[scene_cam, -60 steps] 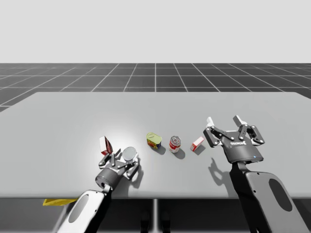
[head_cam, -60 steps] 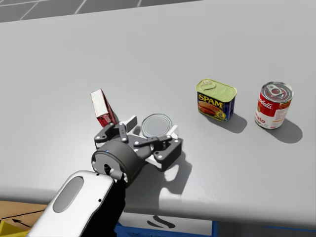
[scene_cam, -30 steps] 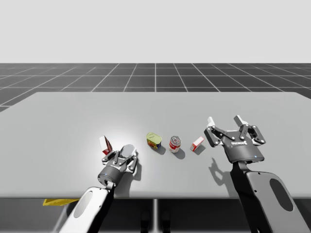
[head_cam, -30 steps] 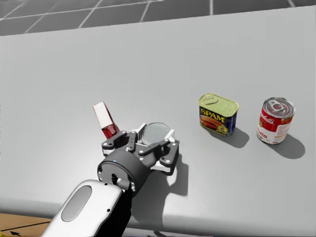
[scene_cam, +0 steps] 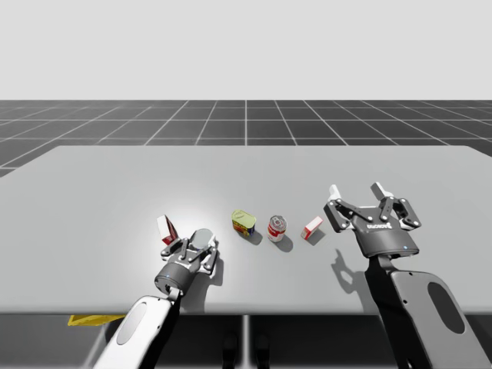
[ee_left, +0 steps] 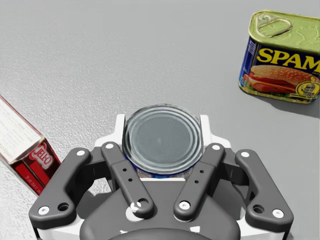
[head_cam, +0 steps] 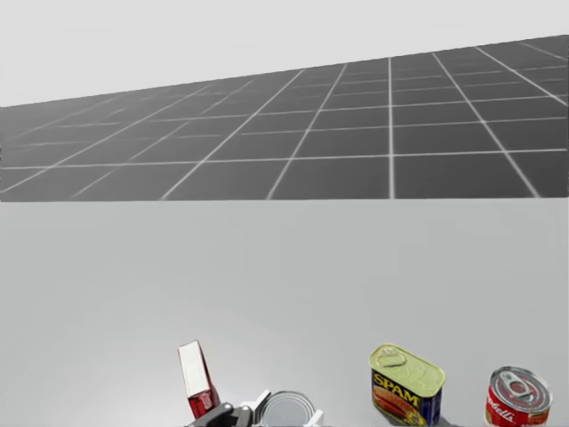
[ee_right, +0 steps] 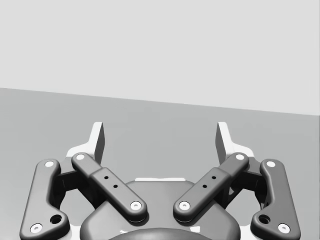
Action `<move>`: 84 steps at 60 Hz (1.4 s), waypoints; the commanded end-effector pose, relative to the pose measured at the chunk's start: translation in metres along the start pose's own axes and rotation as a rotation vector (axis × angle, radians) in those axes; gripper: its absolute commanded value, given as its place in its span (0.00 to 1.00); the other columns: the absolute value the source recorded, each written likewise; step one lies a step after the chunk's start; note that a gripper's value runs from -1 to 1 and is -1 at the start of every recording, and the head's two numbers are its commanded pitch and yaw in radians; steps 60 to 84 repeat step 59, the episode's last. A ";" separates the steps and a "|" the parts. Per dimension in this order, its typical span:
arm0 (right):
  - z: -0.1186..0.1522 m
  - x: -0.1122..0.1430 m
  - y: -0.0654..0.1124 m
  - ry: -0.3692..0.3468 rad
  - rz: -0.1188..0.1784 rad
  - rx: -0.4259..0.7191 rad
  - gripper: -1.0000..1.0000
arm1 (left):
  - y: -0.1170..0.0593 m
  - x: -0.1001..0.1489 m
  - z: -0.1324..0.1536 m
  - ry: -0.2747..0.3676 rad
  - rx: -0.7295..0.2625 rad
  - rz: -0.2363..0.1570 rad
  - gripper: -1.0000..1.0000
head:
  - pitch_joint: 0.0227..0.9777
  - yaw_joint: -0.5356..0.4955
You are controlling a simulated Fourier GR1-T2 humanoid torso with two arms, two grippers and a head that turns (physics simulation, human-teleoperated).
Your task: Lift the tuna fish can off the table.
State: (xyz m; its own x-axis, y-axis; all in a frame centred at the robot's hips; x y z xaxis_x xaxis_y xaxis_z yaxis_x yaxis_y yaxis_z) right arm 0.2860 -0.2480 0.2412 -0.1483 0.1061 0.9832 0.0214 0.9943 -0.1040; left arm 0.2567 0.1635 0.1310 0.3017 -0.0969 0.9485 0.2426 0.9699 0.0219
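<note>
- A grey tabletop (scene_cam: 92, 200) spans the middle of the high view, with a dark gridded floor (scene_cam: 246, 119) behind it and a pale blank backdrop above.
- The tuna can (scene_cam: 202, 237) is lower left of centre in the high view (it is also at the bottom edge of the head view (head_cam: 286, 411)), with its silver lid showing.
- The left jaws are closed in on the tuna can (ee_left: 162, 139), with a white finger (ee_left: 119, 127) against each side. I cannot tell whether it has cleared the tabletop.
- Just beside those jaws leans a tall red and white box (ee_left: 22, 145). Ahead and well apart stands a blue and yellow rectangular can (ee_left: 282, 57).
- To the right of that can in the high view come a red and white round can (scene_cam: 277, 227) and then a small red and white box (scene_cam: 312, 227).
- The right jaws are at the right of the high view, spread wide with nothing between the white fingers (ee_right: 97, 140). They are near the small box but apart from it.
</note>
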 end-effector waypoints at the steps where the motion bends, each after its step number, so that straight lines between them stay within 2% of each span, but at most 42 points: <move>1: 0.000 0.000 -0.001 0.000 0.000 0.000 0.00 | -0.006 -0.017 0.002 0.058 -0.106 -0.030 1.00 | 0.45 0.76; 11: 0.000 0.000 -0.002 0.002 -0.003 0.004 0.00 | -0.009 -0.001 0.012 0.012 -0.104 -0.042 1.00 | 0.45 0.77; 23: -0.001 0.000 -0.002 0.003 -0.006 0.007 0.00 | -0.016 0.040 0.032 -0.067 -0.114 -0.123 1.00 | 0.45 0.78; 37: 0.000 0.001 -0.004 0.002 -0.017 0.019 0.00 | -0.014 0.087 0.052 -0.161 -0.111 -0.164 1.00 | 0.45 0.78; 48: 0.000 0.001 -0.004 0.001 -0.017 0.024 0.00 | -0.008 0.135 0.072 -0.275 -0.094 -0.196 1.00 | 0.45 0.78; 59: 0.000 -0.001 -0.005 -0.008 0.001 0.051 0.00 | 0.001 0.186 0.089 -0.409 -0.042 -0.217 1.00 | 0.45 0.78; 84: 0.000 -0.001 -0.005 -0.008 0.001 0.051 0.00 | 0.001 0.186 0.089 -0.409 -0.042 -0.217 1.00 | 0.45 0.78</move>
